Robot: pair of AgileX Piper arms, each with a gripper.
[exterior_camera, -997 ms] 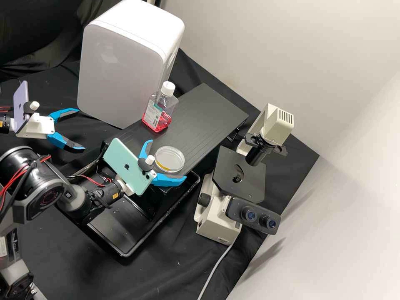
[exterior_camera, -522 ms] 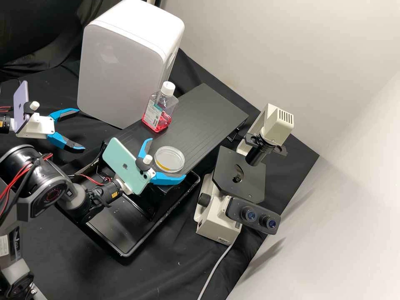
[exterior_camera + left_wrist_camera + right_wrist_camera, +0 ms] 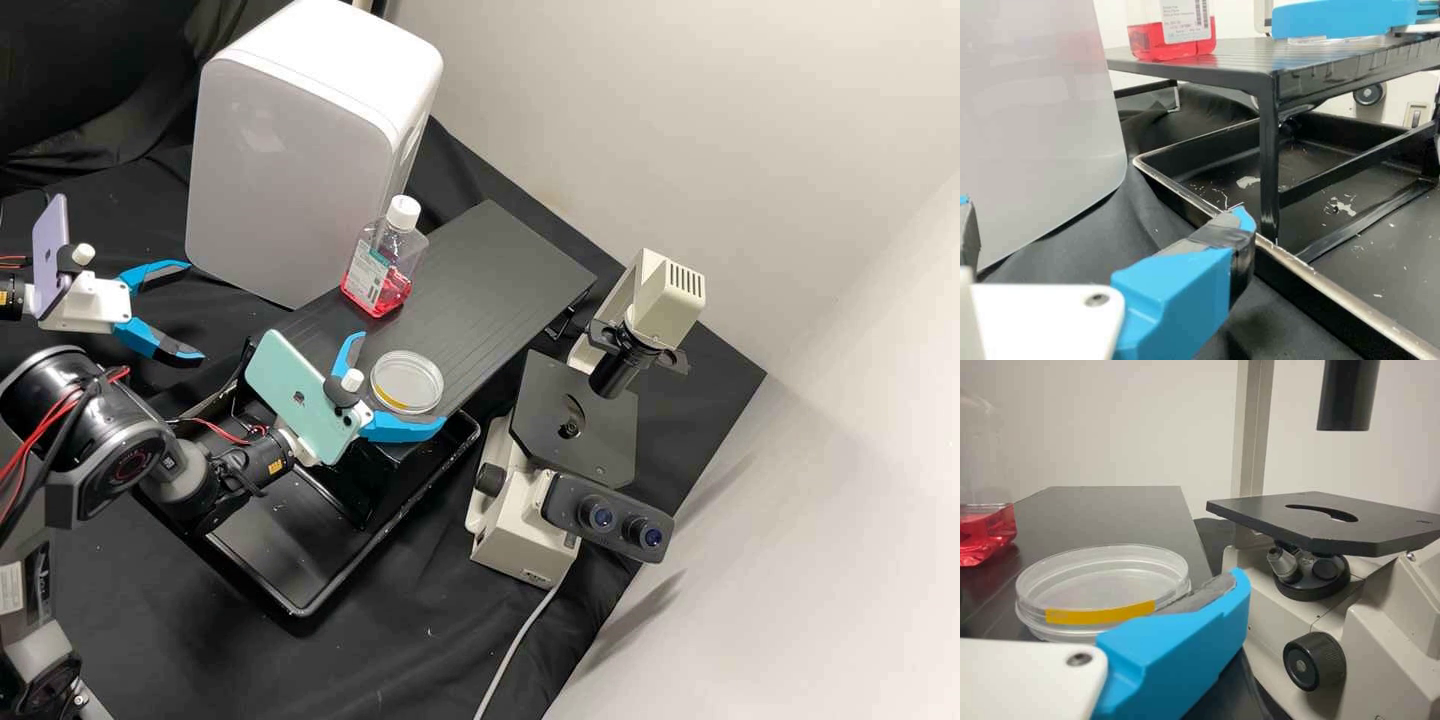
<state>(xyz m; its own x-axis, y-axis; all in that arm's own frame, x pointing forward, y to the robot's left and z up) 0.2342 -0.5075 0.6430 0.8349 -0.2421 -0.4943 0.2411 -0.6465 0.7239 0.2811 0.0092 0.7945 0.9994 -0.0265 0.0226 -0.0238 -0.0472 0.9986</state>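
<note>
Blue fingers of the right gripper (image 3: 402, 386) stay spread either side of the petri dish (image 3: 409, 379), which sits on the near-left end of the black shelf (image 3: 500, 270). Only that arm's elbow has eased left, so I judge there is no grip yet. The left gripper (image 3: 195, 309) is unmoved, jaws spread, near the white box (image 3: 300, 150).

In the left wrist view its finger (image 3: 1177, 281) hangs by the tray (image 3: 1185, 199) rim.

In the right wrist view one finger (image 3: 1185, 637) lies along the dish's rim; I cannot tell whether it touches.

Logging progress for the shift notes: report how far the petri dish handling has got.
Done: the right tool is in place, its open blue fingers either side of the petri dish on the black platform. In hand: the grasp, not yet closed; the dish sits flat. To do: closing and lifting, likely. The microscope stage is bare. The left tool hangs open beside the white box.
</note>
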